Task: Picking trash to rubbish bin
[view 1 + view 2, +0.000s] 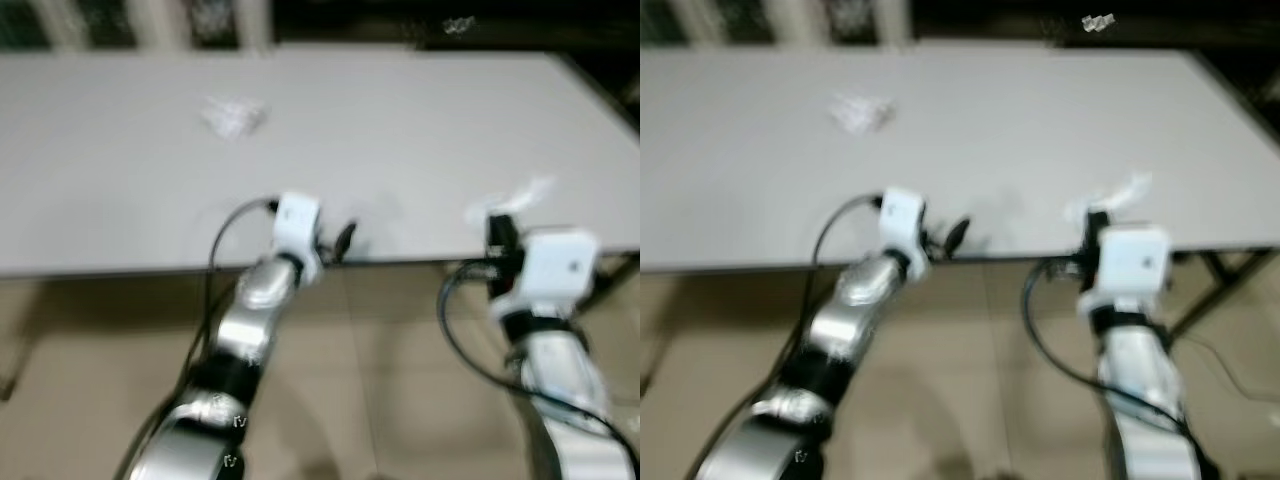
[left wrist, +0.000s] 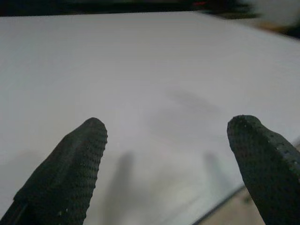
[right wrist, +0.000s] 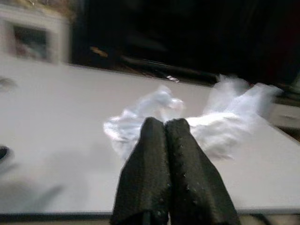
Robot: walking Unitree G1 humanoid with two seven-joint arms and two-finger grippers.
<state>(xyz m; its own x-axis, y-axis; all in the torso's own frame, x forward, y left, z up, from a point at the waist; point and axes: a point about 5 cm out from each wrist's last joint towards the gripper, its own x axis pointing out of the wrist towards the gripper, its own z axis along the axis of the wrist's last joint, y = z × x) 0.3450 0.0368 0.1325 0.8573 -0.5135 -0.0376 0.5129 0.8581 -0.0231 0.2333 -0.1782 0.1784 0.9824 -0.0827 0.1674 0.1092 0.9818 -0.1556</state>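
the robot has two shiny silver arms with black bands at the joints. the left arm (image 1: 240, 340) is round and smooth, with small white marks low down. each wrist ends in a white boxy block. a thin black cable loops out from each arm up to its block. the right arm (image 1: 555, 370) has the bigger white block, with a tiny dot on its face. the fingers (image 2: 70, 173) are long and black, with rounded tips and rows of little bumps all over.
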